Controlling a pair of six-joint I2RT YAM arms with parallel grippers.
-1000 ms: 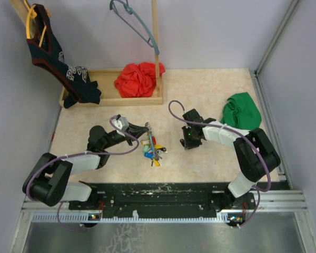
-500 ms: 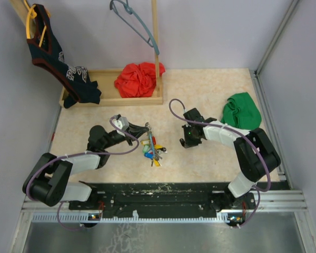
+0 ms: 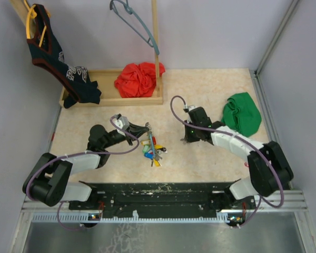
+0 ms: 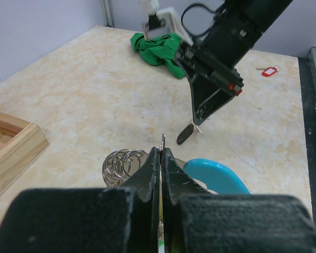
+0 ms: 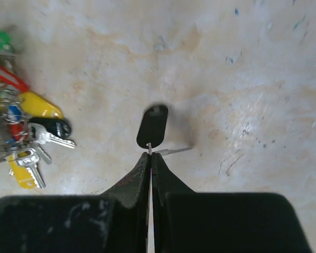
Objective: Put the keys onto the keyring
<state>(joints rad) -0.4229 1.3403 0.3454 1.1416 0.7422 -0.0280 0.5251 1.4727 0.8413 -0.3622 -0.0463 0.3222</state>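
Observation:
My left gripper (image 3: 145,128) (image 4: 162,150) is shut on the thin metal edge of the keyring (image 4: 163,138), whose light-blue section (image 4: 216,174) shows just right of the jaws. A coil of small silver rings (image 4: 121,163) lies to their left. A bunch of keys (image 3: 152,150) (image 5: 26,132) with coloured tags hangs from the keyring. My right gripper (image 3: 185,139) (image 5: 149,155) is lifting just above the table, shut on the small metal loop of a black-tagged key (image 5: 152,126) (image 4: 185,134). That key's blade (image 5: 174,151) points right.
A red-tagged key (image 4: 268,70) lies far off near the table edge. A wooden tray (image 3: 110,100) with a red cloth (image 3: 138,79) stands at the back. A green cloth (image 3: 242,113) lies right. A hanger (image 3: 134,23) and a dark garment (image 3: 55,58) hang behind.
The right gripper's jaws have closed on the black-tagged key's loop, and the right arm's elbow has swung out to the right. The left arm has not moved.

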